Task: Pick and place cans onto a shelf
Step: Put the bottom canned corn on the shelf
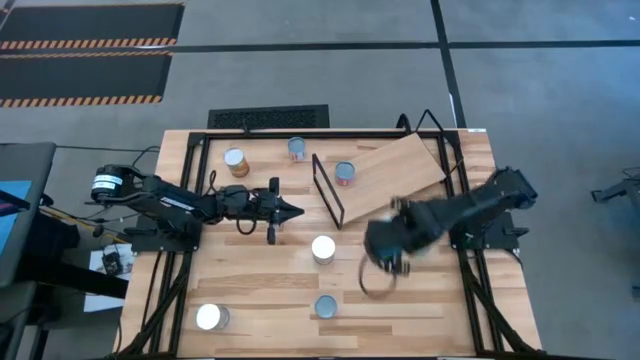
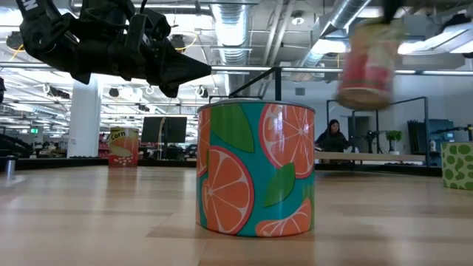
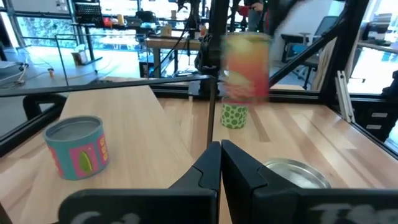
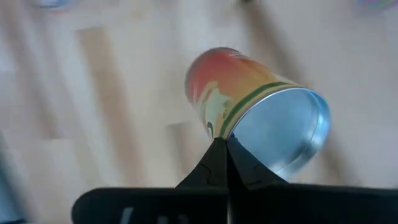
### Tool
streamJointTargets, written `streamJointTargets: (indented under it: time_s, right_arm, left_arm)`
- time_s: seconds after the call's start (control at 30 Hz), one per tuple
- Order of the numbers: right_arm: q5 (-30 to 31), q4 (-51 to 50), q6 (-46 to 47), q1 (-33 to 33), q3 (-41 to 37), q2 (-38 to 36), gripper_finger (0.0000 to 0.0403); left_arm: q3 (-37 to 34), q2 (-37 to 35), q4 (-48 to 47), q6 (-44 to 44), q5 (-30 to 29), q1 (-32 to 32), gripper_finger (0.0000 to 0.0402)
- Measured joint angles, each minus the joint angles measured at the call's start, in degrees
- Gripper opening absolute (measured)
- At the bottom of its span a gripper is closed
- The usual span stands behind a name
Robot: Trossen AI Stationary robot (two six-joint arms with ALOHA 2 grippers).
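Note:
My right gripper (image 1: 388, 252) is shut on a red-and-peach can (image 2: 367, 63), which it holds high above the table right of the middle; the can also shows in the right wrist view (image 4: 249, 99). My left gripper (image 1: 290, 210) is shut and empty, above the table left of the shelf. The shelf (image 1: 405, 165) is a tilted light board with a black wire frame (image 1: 328, 190) at its left end. A teal can (image 3: 78, 146) stands on the board's left end. Other cans stand upright on the tabletop: a white-topped one (image 1: 323, 248) and an orange-slice one (image 2: 255, 170). My right gripper has the can at the rim of its silver end (image 4: 239, 134), where the nearly closed fingertips meet it. In the low view the can hangs below the gripper, roughly upright and lifted clear of the table. Blur hides whether one finger is inside the rim.
More cans stand at the far left (image 1: 236, 160), the far middle (image 1: 297, 148) and the near left corner (image 1: 211, 317). A green dotted can (image 2: 458, 166) stands at the right. Black frame rails (image 1: 180, 190) run along the table's edges. A person (image 2: 332, 137) sits in the room beyond.

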Motion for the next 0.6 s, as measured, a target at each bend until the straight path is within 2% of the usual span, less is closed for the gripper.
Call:
streamJointTargets:
  time_s: [0.37, 0.6]
  right_arm:
    - [4.6, 0.98, -38.23, -27.11, -0.44, -0.49, 0.0005]
    - [4.13, 8.56, -57.25, -37.51, -0.83, -0.11, 0.0004]
  left_arm:
    - [0.0, -0.02, 0.16, 0.04, 0.19, -0.02, 0.0]
    - [0.0, -0.02, 0.21, 0.22, 0.15, -0.02, 0.0]
